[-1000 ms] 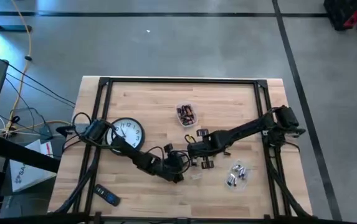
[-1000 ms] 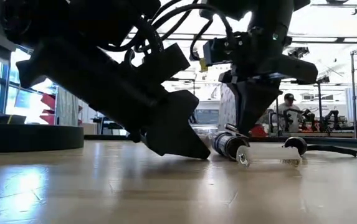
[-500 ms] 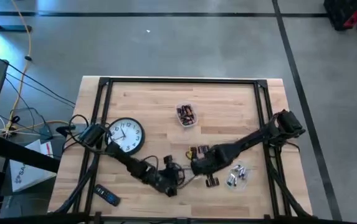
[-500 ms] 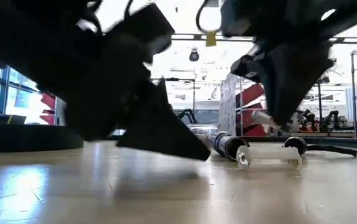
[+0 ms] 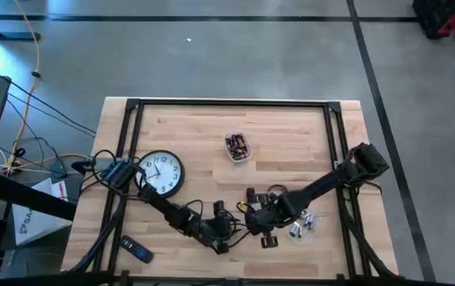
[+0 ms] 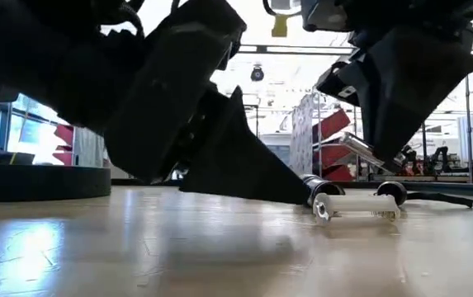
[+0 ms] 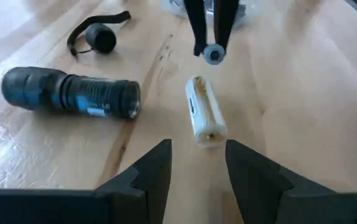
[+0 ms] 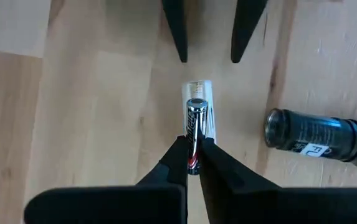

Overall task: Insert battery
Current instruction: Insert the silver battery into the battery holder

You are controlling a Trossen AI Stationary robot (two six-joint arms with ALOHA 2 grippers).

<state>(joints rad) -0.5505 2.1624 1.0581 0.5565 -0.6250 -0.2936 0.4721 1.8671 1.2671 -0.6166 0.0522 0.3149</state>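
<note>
Even, bright daylight fills the high view, with a cool blue tint at the far left edge. The low view is strongly backlit: both arms read as black silhouettes against glowing ceiling lights, and the tabletop (image 6: 137, 247) carries soft glare at lower left. Wrist views blur toward their near edges.

Battery (image 8: 194, 134): slim cylinder, silver with dark and red banding, clamped between the fingers of the right pincer (image 8: 192, 155), held lengthwise directly above the holder, its free end toward 12 o'clock in the right wrist view.

Battery holder (image 7: 204, 111): pale, translucent white cylindrical cage, lying flat on the worktop (image 7: 303, 106), just beside the flashlight body.

Flashlight body (image 7: 71, 93): black tube with blue label, lying on its side, open end toward the holder.
</note>
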